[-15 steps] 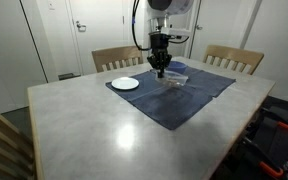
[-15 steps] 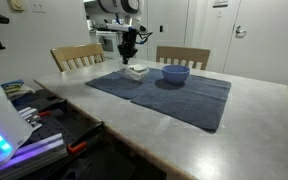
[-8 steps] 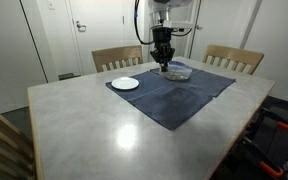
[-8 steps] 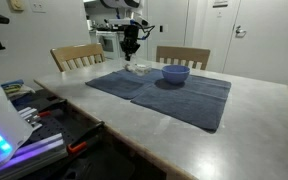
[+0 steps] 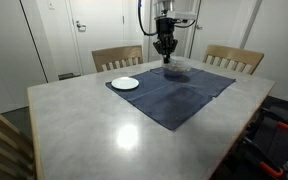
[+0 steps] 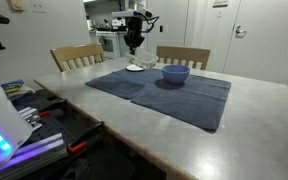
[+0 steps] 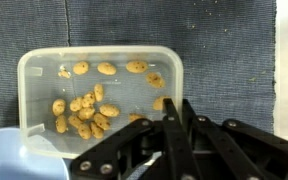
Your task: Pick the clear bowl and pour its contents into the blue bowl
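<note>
The clear bowl (image 7: 99, 85) is held above the dark blue cloth mat and holds several yellowish-brown pieces. It also shows in both exterior views (image 5: 176, 72) (image 6: 136, 67). The blue bowl (image 6: 175, 74) stands on the mat beside it, and its rim shows at the lower left corner of the wrist view (image 7: 9, 155). My gripper (image 7: 179, 103) is closed on the clear bowl's rim. It holds the clear bowl well above the mat.
A white round plate (image 5: 125, 83) lies at the mat's corner. The dark blue mat (image 5: 174, 100) (image 6: 164, 92) covers the far half of the grey table. Two wooden chairs (image 5: 117, 58) (image 5: 234, 59) stand behind the table. Equipment sits beside the table (image 6: 14, 135).
My gripper has risen with the clear bowl and shifted slightly toward the far side. The bowl stays in my grip.
</note>
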Action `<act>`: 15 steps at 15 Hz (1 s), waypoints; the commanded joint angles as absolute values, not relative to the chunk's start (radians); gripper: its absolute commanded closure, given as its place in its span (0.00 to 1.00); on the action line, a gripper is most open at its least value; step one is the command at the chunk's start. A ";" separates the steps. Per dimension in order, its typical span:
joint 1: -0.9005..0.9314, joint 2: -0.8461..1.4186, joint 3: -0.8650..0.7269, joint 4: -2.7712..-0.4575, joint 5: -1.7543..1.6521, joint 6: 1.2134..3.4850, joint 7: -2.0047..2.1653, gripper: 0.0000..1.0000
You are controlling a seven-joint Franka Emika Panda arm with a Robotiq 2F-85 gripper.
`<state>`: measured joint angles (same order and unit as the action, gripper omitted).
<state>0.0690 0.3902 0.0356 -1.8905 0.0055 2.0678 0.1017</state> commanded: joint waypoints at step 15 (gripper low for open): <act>0.028 0.348 0.020 -1.858 -0.015 2.072 -0.030 0.90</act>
<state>0.0302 0.3482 0.0177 -1.8595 -0.0138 2.0744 -0.0311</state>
